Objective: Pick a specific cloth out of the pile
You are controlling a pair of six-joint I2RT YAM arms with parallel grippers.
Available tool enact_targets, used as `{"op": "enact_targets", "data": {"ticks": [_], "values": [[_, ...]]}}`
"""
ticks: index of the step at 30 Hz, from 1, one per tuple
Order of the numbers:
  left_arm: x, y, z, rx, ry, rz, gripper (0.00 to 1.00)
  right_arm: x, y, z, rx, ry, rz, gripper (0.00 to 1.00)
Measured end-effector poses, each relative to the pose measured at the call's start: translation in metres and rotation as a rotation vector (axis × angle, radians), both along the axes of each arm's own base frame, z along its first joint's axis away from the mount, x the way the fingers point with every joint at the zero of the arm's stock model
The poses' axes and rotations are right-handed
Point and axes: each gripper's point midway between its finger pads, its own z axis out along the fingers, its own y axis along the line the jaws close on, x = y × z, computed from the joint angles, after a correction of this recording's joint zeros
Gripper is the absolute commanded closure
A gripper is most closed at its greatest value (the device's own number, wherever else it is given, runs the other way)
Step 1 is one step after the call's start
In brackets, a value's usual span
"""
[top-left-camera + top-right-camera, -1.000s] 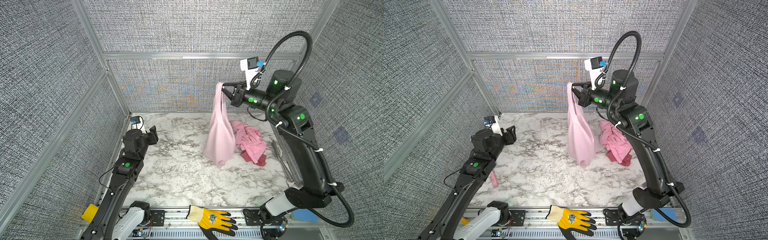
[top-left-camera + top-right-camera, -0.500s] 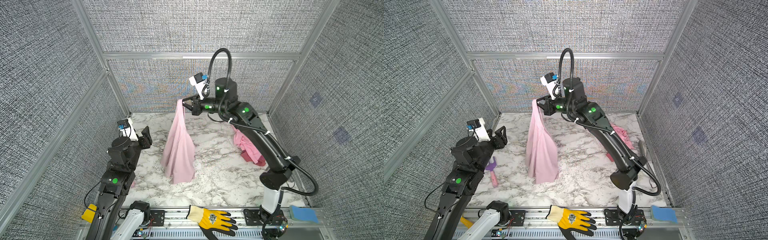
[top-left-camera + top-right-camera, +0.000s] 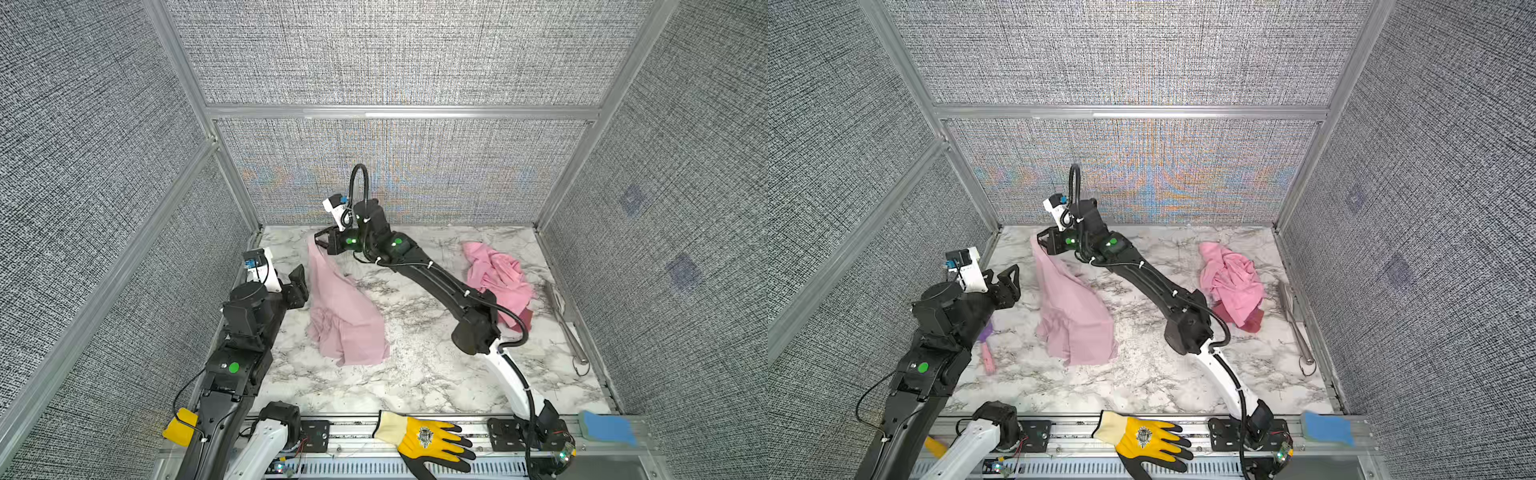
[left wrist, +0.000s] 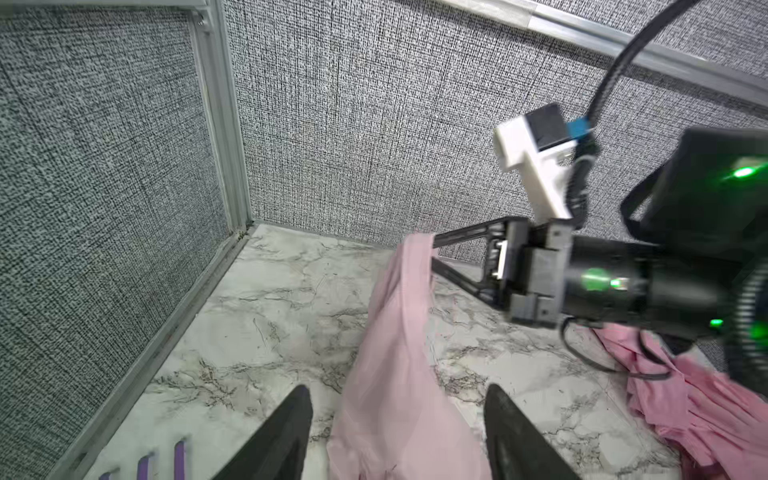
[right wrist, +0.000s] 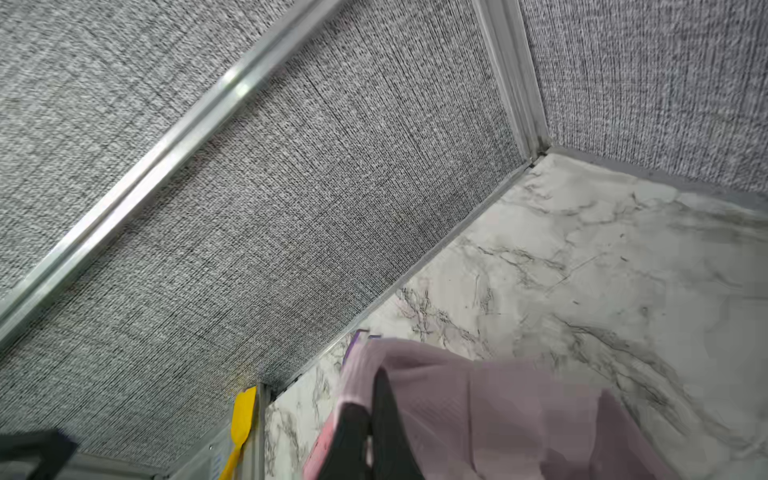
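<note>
The cloth (image 3: 340, 307) (image 3: 1071, 307), pale mauve-pink, hangs by its top corner from my right gripper (image 3: 318, 242) (image 3: 1038, 242), which is shut on it. Its lower part lies bunched on the marble table (image 3: 415, 374) at the left. The right wrist view shows the cloth (image 5: 478, 395) draped over the closed right gripper (image 5: 374, 386). My left gripper (image 3: 300, 282) (image 3: 1007, 282) (image 4: 399, 392) stands open just left of the cloth (image 4: 395, 324), its fingers apart on either side and not touching it. The pile (image 3: 496, 278) (image 3: 1231, 282), bright pink over dark rose-red, lies at the back right.
Metal tongs (image 3: 565, 320) lie along the right wall. A yellow glove (image 3: 428, 436) and a blue sponge (image 3: 606, 428) sit on the front rail. A purple-and-pink hand rake (image 3: 986, 349) lies under the left arm. Grey walls close in three sides.
My right arm has swung the cloth from above the pile over to the left and lowered it, so its bottom now rests on the table. The left arm has barely moved.
</note>
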Motion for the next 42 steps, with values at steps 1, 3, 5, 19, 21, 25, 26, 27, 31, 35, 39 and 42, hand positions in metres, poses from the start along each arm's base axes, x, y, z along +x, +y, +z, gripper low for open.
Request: {"op": "enact_targets", "data": {"ticks": [1, 3, 5, 19, 21, 25, 26, 27, 31, 35, 39, 42], "values": [[0.000, 0.000, -0.003, 0.001, 0.006, 0.000, 0.32, 0.004, 0.006, -0.013, 0.008, 0.015, -0.004, 1.00], [0.001, -0.001, -0.008, 0.004, 0.017, -0.001, 0.32, 0.011, 0.015, -0.035, 0.018, 0.037, -0.012, 1.00], [0.001, -0.002, -0.014, 0.004, 0.029, -0.007, 0.33, 0.020, 0.020, -0.055, 0.021, 0.058, -0.039, 0.77], [0.010, -0.022, -0.072, -0.050, 0.182, -0.085, 0.38, 0.098, -0.064, -0.052, 0.003, 0.054, -0.274, 0.36], [0.007, -0.027, -0.089, -0.071, 0.227, -0.110, 0.38, 0.087, -0.082, -0.049, -0.035, 0.043, -0.289, 0.36], [-0.004, -0.045, -0.130, -0.098, 0.330, -0.174, 0.38, 0.047, -0.129, -0.041, -0.081, 0.001, -0.311, 0.36], [-0.008, -0.051, -0.140, -0.104, 0.361, -0.191, 0.39, 0.041, -0.144, -0.039, -0.081, -0.009, -0.330, 0.36], [-0.011, -0.056, -0.150, -0.103, 0.389, -0.207, 0.39, 0.035, -0.163, -0.038, -0.086, -0.010, -0.359, 0.36], [-0.025, -0.083, -0.181, -0.095, 0.493, -0.278, 0.39, 0.005, -0.222, -0.044, -0.100, -0.029, -0.449, 0.36], [-0.040, -0.104, -0.213, -0.048, 0.599, -0.332, 0.40, -0.035, -0.252, -0.070, -0.140, -0.022, -0.461, 0.36], [-0.061, -0.124, -0.245, 0.018, 0.736, -0.379, 0.41, -0.063, -0.288, -0.104, -0.206, 0.009, -0.520, 0.36], [-0.072, -0.129, -0.261, 0.069, 0.822, -0.372, 0.42, -0.077, -0.301, -0.113, -0.224, 0.014, -0.531, 0.36]]}}
